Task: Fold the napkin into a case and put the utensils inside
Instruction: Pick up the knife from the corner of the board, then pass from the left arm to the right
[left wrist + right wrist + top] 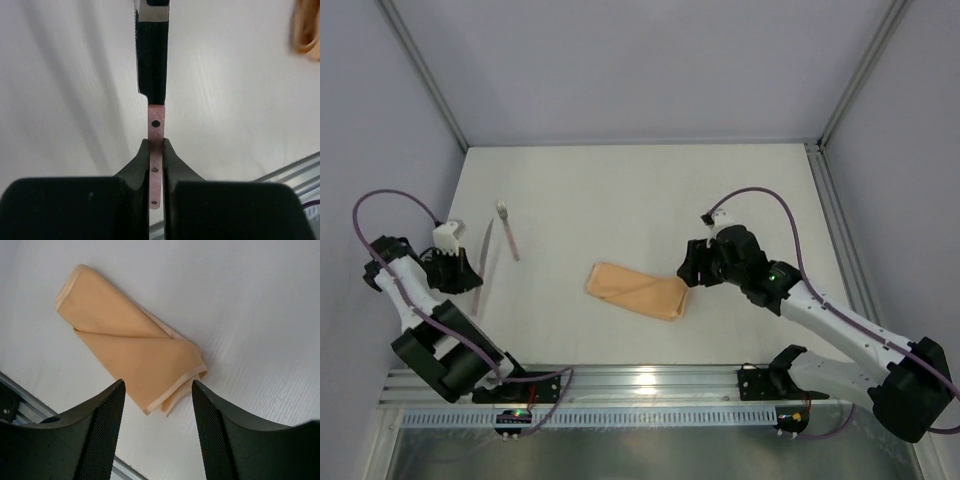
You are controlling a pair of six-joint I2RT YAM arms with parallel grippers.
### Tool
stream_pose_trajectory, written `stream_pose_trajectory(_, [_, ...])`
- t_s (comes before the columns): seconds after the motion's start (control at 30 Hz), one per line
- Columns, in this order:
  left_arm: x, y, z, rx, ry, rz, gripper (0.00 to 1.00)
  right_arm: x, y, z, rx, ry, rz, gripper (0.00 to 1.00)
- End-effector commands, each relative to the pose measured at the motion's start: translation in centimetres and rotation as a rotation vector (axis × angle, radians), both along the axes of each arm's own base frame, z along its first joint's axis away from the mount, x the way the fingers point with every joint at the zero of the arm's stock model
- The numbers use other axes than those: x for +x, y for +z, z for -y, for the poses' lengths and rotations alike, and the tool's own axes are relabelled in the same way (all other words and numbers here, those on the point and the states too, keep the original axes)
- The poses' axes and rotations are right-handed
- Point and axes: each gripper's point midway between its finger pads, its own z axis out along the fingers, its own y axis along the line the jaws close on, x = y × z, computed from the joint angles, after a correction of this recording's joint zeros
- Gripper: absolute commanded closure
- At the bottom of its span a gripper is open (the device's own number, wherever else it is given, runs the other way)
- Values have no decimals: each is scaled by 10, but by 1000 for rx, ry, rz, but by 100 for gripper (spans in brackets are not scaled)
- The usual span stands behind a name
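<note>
The napkin (638, 290) lies folded into a narrow peach-orange case in the middle of the white table. Its open end faces my right gripper (158, 384), which stands open just above that end with nothing between its fingers. One of the utensils, a knife (156, 127) with a pale pink riveted handle and a dark-looking blade, points away from my left gripper (156, 146). The jaws are shut on its handle. In the top view the knife (484, 255) lies at the far left beside my left gripper (470, 277). A fork (507, 232) lies just to its right.
An aluminium rail (650, 385) runs along the near table edge by the arm bases. Grey enclosure walls with metal corner posts (855, 75) close in the table. A corner of the napkin (306, 30) shows at the upper right of the left wrist view.
</note>
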Motion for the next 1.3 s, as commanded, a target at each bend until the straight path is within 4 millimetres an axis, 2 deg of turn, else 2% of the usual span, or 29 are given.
stream_pose_trajectory(0.0, [31, 118, 53, -147, -110, 365, 100, 19, 62, -17, 94, 47, 187, 40])
stream_pose_trajectory(0.03, [23, 133, 70, -196, -142, 378, 100, 20, 73, -22, 118, 69, 220, 40])
stream_pose_trajectory(0.07, [24, 157, 82, -206, -184, 445, 100, 22, 88, -27, 135, 93, 259, 40])
stream_pose_trajectory(0.1, [23, 168, 91, -231, -203, 465, 100, 24, 96, -33, 152, 113, 279, 40])
stream_pose_trajectory(0.13, [18, 178, 102, -270, -216, 464, 100, 23, 110, -44, 193, 156, 314, 40])
stream_pose_trajectory(0.17, [18, 199, 117, -304, -267, 520, 100, 24, 129, -59, 233, 205, 368, 40])
stream_pose_trajectory(0.23, [10, 215, 135, -366, -301, 534, 100, 15, 150, -84, 286, 294, 422, 40])
stream_pose_trajectory(0.27, [9, 229, 148, -408, -344, 566, 100, 12, 167, -96, 296, 337, 474, 39])
stream_pose_trajectory(0.3, [7, 234, 156, -433, -366, 572, 100, -2, 187, -119, 340, 412, 535, 37])
stream_pose_trajectory(0.33, [5, 240, 162, -451, -386, 585, 100, -4, 188, -135, 339, 452, 549, 33])
stream_pose_trajectory(0.4, [-4, 255, 178, -488, -445, 619, 100, -24, 231, -162, 463, 587, 647, 28])
stream_pose_trajectory(0.47, [-11, 263, 188, -491, -493, 641, 100, -30, 243, -179, 555, 653, 664, 24])
stream_pose_trajectory(0.5, [-14, 267, 192, -495, -507, 652, 100, -31, 260, -184, 612, 668, 719, 24])
stream_pose_trajectory(0.67, [-33, 279, 216, -537, -593, 689, 100, -23, 268, -223, 667, 733, 714, 23])
stream_pose_trajectory(0.77, [-32, 281, 221, -578, -603, 690, 100, -26, 279, -239, 729, 765, 714, 24])
stream_pose_trajectory(0.8, [-29, 285, 221, -588, -601, 697, 100, -26, 280, -241, 743, 764, 710, 24])
stream_pose_trajectory(0.9, [-34, 282, 224, -593, -611, 711, 100, -21, 277, -251, 756, 763, 690, 27])
stream_pose_trajectory(0.97, [-31, 280, 224, -593, -597, 703, 100, -26, 282, -255, 783, 799, 681, 29])
stream_pose_trajectory(1.27, [-26, 280, 222, -591, -594, 701, 100, -39, 270, -265, 807, 885, 614, 44])
